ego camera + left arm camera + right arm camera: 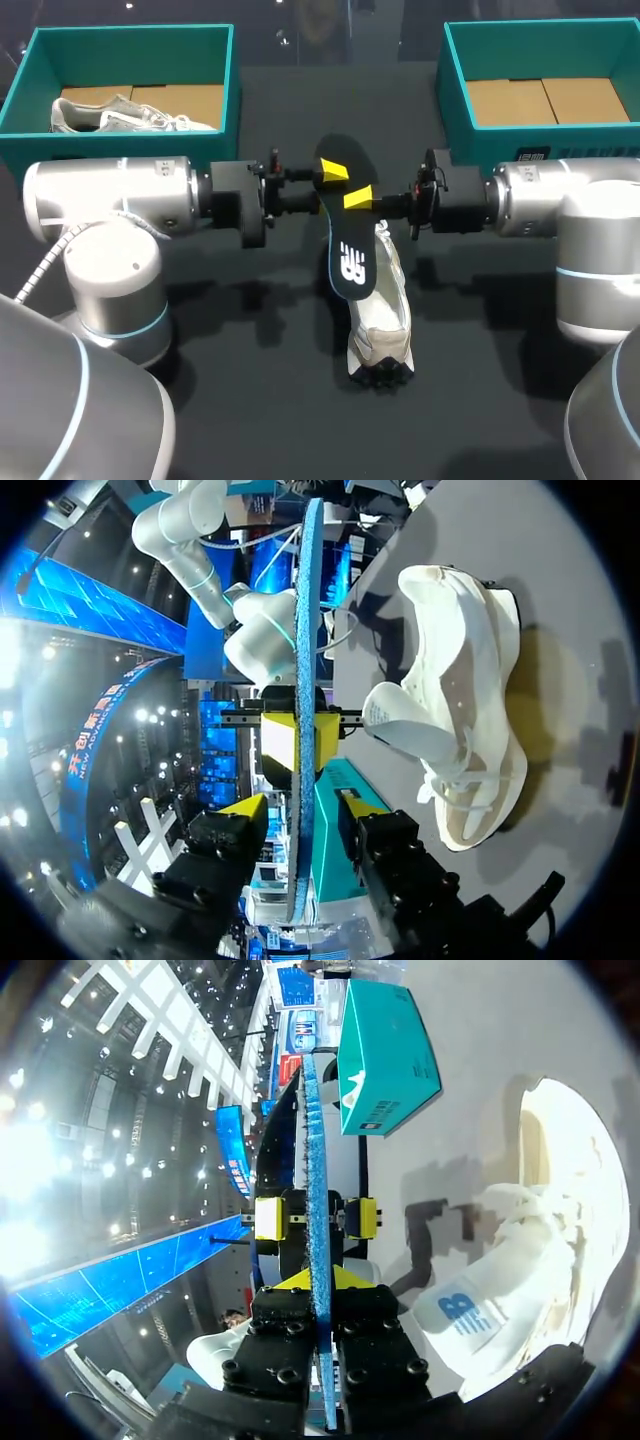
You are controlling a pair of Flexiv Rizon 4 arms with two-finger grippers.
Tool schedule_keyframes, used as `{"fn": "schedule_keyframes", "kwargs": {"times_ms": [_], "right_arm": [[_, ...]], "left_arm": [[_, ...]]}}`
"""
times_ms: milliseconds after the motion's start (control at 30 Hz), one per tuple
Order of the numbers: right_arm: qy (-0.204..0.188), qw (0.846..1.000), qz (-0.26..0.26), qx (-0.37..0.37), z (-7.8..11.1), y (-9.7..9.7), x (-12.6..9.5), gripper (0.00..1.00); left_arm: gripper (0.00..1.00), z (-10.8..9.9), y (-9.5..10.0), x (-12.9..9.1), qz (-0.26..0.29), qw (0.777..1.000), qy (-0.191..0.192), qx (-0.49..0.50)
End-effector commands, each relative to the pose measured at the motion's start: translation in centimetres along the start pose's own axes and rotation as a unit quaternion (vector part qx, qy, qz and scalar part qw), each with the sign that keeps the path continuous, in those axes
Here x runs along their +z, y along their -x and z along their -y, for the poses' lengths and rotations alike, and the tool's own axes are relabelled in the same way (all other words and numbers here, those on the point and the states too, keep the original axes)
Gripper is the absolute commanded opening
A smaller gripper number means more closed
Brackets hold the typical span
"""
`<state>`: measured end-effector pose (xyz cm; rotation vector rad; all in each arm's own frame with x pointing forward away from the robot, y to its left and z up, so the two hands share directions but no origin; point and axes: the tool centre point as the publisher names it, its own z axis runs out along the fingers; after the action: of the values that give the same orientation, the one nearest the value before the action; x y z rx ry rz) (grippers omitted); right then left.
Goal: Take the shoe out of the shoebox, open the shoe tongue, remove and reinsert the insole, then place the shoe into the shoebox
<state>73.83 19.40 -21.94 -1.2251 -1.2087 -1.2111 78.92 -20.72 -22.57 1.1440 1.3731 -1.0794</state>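
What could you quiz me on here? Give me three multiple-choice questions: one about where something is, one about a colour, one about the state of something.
1. Where is the second white sneaker?
A. In the left shoebox
B. At the table's front edge
C. On top of an arm

2. What colour is the right shoebox?
A. Red
B. Teal
C. White

3. What state is the black insole in?
A. Tucked inside a shoe
B. Lying flat on the table
C. Held up in the air, out of the shoe

Answers:
1 A: it lies on the cardboard floor of the left shoebox.
2 B: its walls are teal, like the left one's.
3 C: the right arm's fingers pinch it above the sneaker on the table.
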Motion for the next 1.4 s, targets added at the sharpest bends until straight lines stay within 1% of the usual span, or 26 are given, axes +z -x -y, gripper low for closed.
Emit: {"fn": "schedule_keyframes", "kwargs": {"times_ms": [33, 333, 533, 733, 833, 900, 1000, 1267, 1300, 1333, 1367, 1400], "right_arm": [[0.001, 1.0, 0.001, 0.0, 0.0, 0.0, 0.4, 0.0], [0.002, 1.0, -0.003, -0.001, 0.0, 0.0, 0.6, 0.0], [0.004, 1.0, -0.005, -0.001, -0.1, 0.0, 0.7, 0.0], [0.009, 1.0, -0.009, -0.001, -0.1, 0.3, 0.6, 0.0], [0.01, 1.0, -0.01, -0.002, -0.2, 0.3, 0.5, 0.0], [0.011, 1.0, -0.01, -0.002, -0.2, 0.3, 0.5, 0.0], [0.013, 1.0, -0.01, -0.002, -0.1, 0.3, 0.4, 0.0], [0.014, 1.0, -0.012, 0.0, -0.3, 0.5, 0.1, 0.0], [0.012, 1.0, -0.011, -0.001, -0.3, 0.6, 0.0, 0.24], [0.011, 1.0, -0.01, -0.003, -0.3, 0.6, -0.1, 0.82], [0.012, 1.0, -0.006, -0.008, -0.2, 0.7, -0.4, 1.0], [0.013, 1.0, -0.003, -0.015, -0.1, 0.7, -0.7, 1.0]], "left_arm": [[0.42, -0.1, -0.1, 0.8, 0.004, 1.0, 0.004, 0.001], [0.33, -0.2, -0.2, 1.4, 0.006, 1.0, 0.005, -0.001], [0.2, -0.3, -0.3, 1.7, 0.005, 1.0, 0.006, -0.003], [0.21, 0.0, -0.2, 1.7, 0.007, 1.0, 0.001, -0.002], [0.18, 0.1, -0.3, 1.7, 0.007, 1.0, -0.001, -0.001], [0.1, 0.1, -0.3, 1.8, 0.006, 1.0, -0.003, -0.001], [0.0, 0.2, -0.4, 1.8, 0.004, 1.0, -0.005, -0.001], [0.0, 0.5, -0.6, 1.7, 0.003, 1.0, -0.01, 0.002], [0.0, 0.5, -0.5, 1.6, 0.003, 1.0, -0.011, 0.001], [0.0, 0.6, -0.3, 1.5, 0.003, 1.0, -0.011, 0.001], [0.0, 0.6, -0.2, 1.3, 0.003, 1.0, -0.01, 0.0], [0.0, 0.7, -0.1, 1.0, 0.002, 1.0, -0.009, 0.001]]}}
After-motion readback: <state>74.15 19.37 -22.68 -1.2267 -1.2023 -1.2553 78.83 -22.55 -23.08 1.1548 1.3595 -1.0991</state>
